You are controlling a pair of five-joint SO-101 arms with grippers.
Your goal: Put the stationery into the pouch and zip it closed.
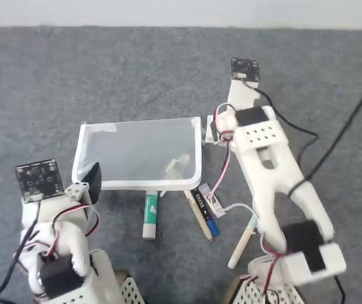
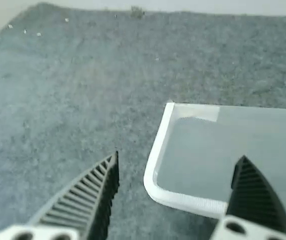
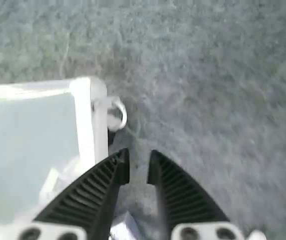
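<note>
Pouch (image 1: 136,152): left gripper (image 2: 179,157) fingers wide apart astride corner, likely to steady it; right gripper (image 3: 138,152) fingers barely apart, aimed near zip pull (image 3: 116,114).

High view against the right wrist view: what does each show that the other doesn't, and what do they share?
Only the high view: most of the stationery lying on the carpet beside the pouch, namely a glue stick, a pencil, a dark pen and a second pencil, plus the left arm. Only the right wrist view: the zipper pull's white ring at the pouch corner, just ahead of the right hand, whose jaws stand narrowly apart. Both: the translucent pouch and the grey carpet.
</note>
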